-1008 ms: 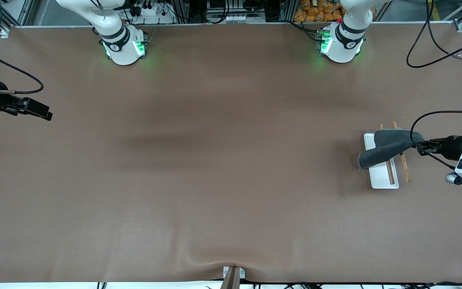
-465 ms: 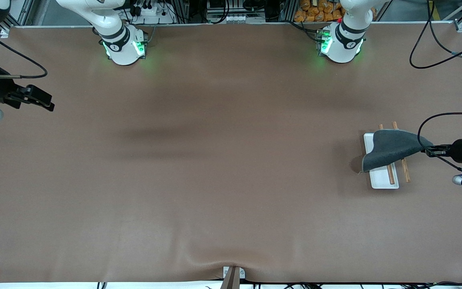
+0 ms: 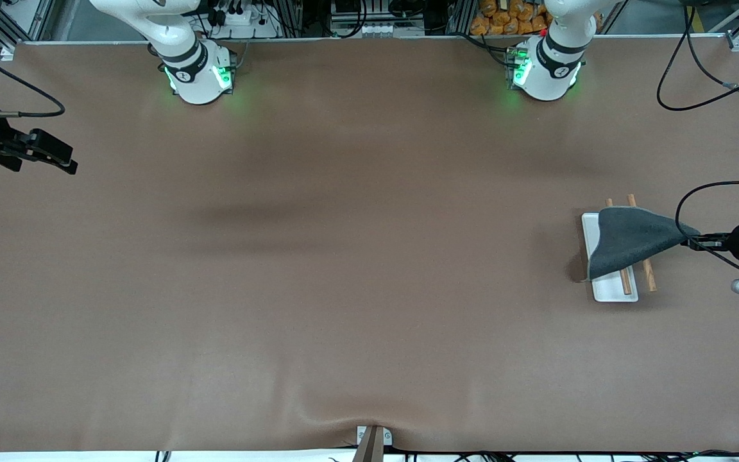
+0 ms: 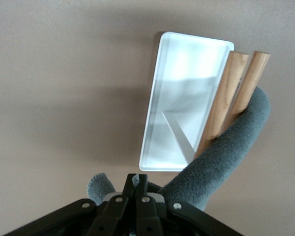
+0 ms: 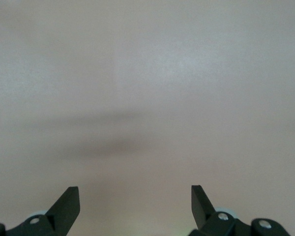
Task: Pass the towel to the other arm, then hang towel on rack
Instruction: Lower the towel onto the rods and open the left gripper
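Left gripper (image 3: 696, 241), over the table beside the rack (image 3: 607, 292), jaws clenched on a corner of the towel (image 3: 629, 239); towel draped across both rods of the rack, at the left arm's end of the table; right gripper (image 3: 65, 162) waits with jaws spread, holding nothing, at the right arm's end.

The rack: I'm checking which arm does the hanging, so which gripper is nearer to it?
Left. The left gripper, shut on the towel, is beside the rack, draping the towel over it. The right gripper waits, open, over the right arm's end of the table.
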You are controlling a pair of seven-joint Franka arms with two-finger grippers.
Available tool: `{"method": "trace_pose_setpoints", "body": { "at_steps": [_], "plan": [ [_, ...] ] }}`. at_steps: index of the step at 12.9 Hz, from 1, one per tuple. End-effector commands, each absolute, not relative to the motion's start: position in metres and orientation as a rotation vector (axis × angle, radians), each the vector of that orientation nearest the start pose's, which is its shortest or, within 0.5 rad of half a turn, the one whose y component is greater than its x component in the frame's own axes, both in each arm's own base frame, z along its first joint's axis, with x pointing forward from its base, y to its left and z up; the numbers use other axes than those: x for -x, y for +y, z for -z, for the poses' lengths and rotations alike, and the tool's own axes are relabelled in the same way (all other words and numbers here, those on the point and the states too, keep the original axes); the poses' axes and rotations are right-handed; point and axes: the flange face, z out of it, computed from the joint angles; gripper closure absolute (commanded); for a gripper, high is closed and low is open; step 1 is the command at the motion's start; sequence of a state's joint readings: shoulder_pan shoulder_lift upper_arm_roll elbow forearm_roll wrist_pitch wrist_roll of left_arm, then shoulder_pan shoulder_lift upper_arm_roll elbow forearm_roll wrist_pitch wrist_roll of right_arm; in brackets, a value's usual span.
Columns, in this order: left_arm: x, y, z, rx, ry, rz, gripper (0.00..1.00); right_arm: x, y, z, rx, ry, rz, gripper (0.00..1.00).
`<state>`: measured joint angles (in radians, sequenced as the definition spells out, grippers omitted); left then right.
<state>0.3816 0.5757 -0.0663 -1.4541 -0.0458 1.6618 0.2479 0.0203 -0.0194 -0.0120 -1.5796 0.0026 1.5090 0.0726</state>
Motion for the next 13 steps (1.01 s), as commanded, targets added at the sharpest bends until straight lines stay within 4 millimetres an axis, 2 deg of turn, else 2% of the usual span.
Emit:
{"method": "trace_pose_setpoints", "body": {
  "at_steps": [1, 4, 5, 7, 9, 10, 13],
  "plan": [
    [-0.634, 0.219, -0.325, 3.287, -0.052, -0.507, 1.0, -0.544, 0.005, -0.635, 3.138, 0.074, -0.077, 0.0],
    [-0.634, 0.221, -0.321, 3.288, -0.052, -0.512, 0.98, -0.548, 0.001, -0.654, 3.155, 0.082, -0.012, 0.0],
    [-0.634, 0.22, -0.321, 3.288, -0.05, -0.512, 0.89, -0.548, 0.001, -0.656, 3.157, 0.087, -0.011, 0.0],
    [-0.635, 0.218, -0.321, 3.286, -0.046, -0.513, 0.56, -0.547, -0.004, -0.656, 3.157, 0.111, -0.014, 0.0],
    [-0.634, 0.217, -0.321, 3.285, -0.062, -0.519, 0.08, -0.548, -0.01, -0.654, 3.16, 0.117, -0.014, 0.0],
    [-0.634, 0.216, -0.323, 3.285, -0.062, -0.516, 0.0, -0.549, -0.01, -0.656, 3.161, 0.117, -0.002, 0.0],
    [-0.634, 0.214, -0.327, 3.286, -0.056, -0.516, 0.0, -0.549, -0.007, -0.655, 3.159, 0.121, -0.006, 0.0]
  ]
}}
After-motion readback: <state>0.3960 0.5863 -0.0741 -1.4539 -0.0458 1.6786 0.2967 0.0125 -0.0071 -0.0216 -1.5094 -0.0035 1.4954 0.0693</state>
